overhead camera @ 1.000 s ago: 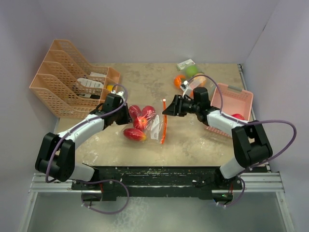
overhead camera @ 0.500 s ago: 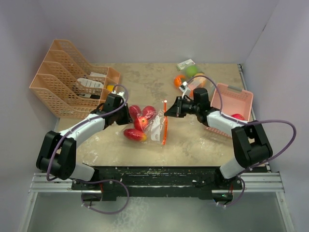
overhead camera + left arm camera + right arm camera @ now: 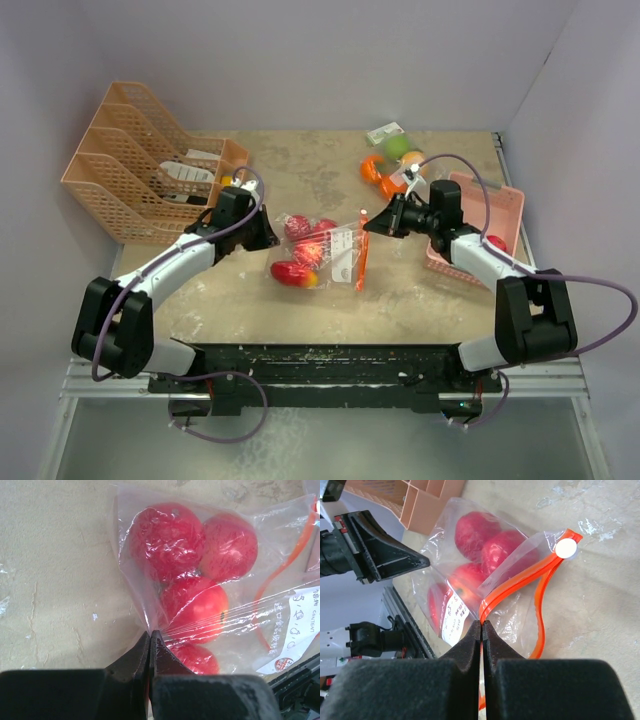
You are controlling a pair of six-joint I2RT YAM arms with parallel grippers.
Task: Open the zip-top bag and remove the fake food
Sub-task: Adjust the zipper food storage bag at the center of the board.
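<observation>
Top external view: zip-top bag (image 3: 330,252) lies on the bench (image 3: 300,172), red apples (image 3: 196,605) inside; left pincer (image 3: 150,636) clamped on its closed end, right pincer (image 3: 481,626) pinching the orange zip strip (image 3: 520,582). Opening step; next likely needs pulling apart to widen mouth.

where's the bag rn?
Top view: the bag lies in the middle of the table, red apples inside. The left gripper pinches its closed end from the left; the right gripper pinches its orange zip strip.
</observation>
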